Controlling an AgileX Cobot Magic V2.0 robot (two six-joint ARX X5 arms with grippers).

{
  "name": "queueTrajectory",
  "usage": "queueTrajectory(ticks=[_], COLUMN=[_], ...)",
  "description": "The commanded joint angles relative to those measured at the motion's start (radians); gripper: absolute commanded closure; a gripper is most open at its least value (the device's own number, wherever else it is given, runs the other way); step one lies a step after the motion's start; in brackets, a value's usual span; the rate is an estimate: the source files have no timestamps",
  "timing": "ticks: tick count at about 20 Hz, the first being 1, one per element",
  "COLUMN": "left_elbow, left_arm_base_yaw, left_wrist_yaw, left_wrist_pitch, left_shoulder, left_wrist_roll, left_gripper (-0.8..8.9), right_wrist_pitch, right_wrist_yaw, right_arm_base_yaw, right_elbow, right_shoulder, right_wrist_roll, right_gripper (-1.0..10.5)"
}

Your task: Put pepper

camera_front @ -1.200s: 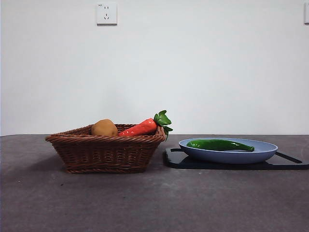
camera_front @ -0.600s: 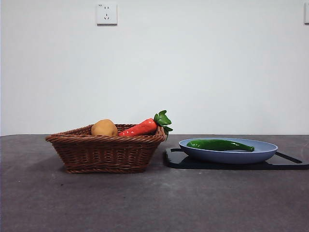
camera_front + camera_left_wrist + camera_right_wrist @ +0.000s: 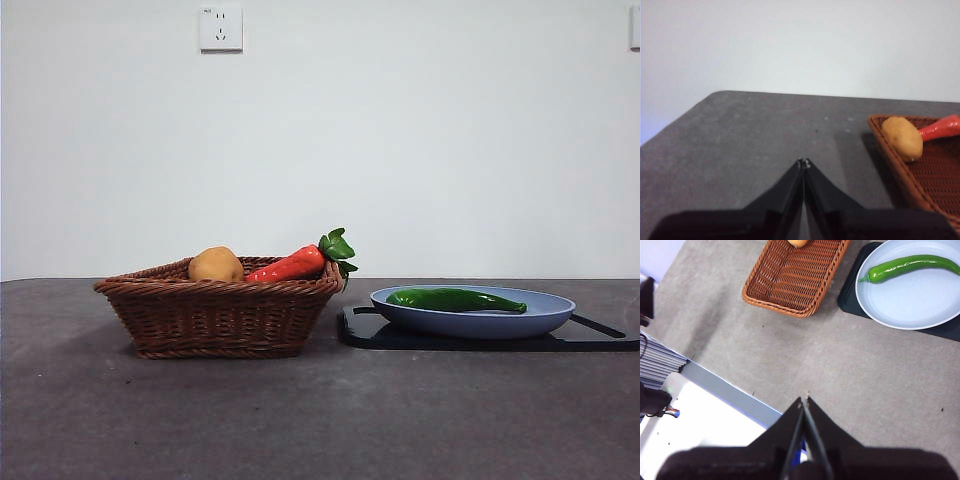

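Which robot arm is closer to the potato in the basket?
Probably left. The left pincer hangs low beside the basket, the potato near. The right pincer is high above the table, well away.

No text, label, brand, number or sign can be read anywhere in these views. The white wall socket [image 3: 221, 28] at the upper left of the front view carries a tiny grey mark in its top corner, too small to make out. The woven brown wicker basket [image 3: 220, 315] and the pale blue plate [image 3: 480, 320] are unmarked.
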Motion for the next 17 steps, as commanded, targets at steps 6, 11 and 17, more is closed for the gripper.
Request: queueTrajectory(ticks=[6, 11, 17], left_elbow=[-0.042, -0.042, -0.042], left_arm_base_yaw=[0.003, 0.003, 0.003], left_wrist_yaw=[0.001, 0.004, 0.002], left_wrist_pitch=[-0.058, -0.159, -0.138], left_shoulder=[-0.044, -0.044, -0.042], left_wrist_roll=[-0.032, -0.032, -0.032], left_gripper=[8.05, 8.05, 8.05], right_wrist_pitch=[0.005, 0.005, 0.005], right_wrist_yaw=[0.003, 0.003, 0.003], right_arm_base_yaw=[0.005, 0.005, 0.005], right_elbow=[0.019, 0.019, 0.019], right_shoulder=[0.005, 0.006, 0.006], right_wrist_roll=[-0.002, -0.002, -0.002], right_gripper=[9.4, 9.4, 9.4])
